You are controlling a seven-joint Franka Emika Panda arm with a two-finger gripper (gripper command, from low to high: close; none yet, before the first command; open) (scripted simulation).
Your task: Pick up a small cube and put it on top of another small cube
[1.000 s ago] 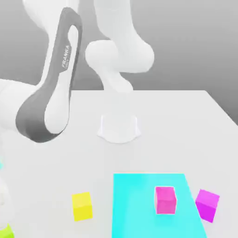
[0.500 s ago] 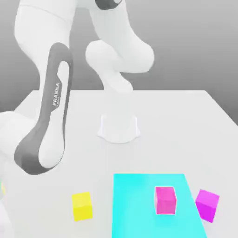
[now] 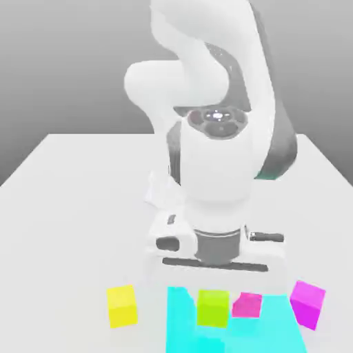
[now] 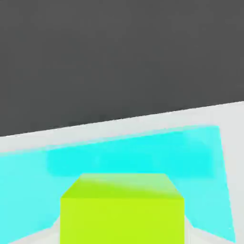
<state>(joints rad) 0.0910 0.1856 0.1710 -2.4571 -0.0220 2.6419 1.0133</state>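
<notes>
Four cubes sit in play on the white worktop [image 3: 76,179], and one of them now hangs in the arm's grasp. A second ago the lime cube [image 3: 212,307] lay at the edge of the exterior view, low on its left, with the arm swung out over it; the arm has since carried it across to the middle, and the gripper [image 3: 214,303] is clamped on it, jaws drawn in against its sides. The hand view looks past the cube's top face [image 4: 125,205] onto the cyan mat [image 4: 143,157] beneath, so the cube rides above the mat. How high it rides cannot be read with confidence, since the hand's body hides the fingers in the exterior view.

The pick appears done, and what remains is the placing. A magenta cube [image 3: 247,305] on the mat sits just beside the lime cube toward the exterior view's right, partly hidden behind it, and looks the likeliest base. The carried cube seems to ride higher than it. A second magenta cube [image 3: 307,303] sits by the mat's right edge, and a yellow cube [image 3: 122,305] rests well apart on the bare worktop to the left.
</notes>
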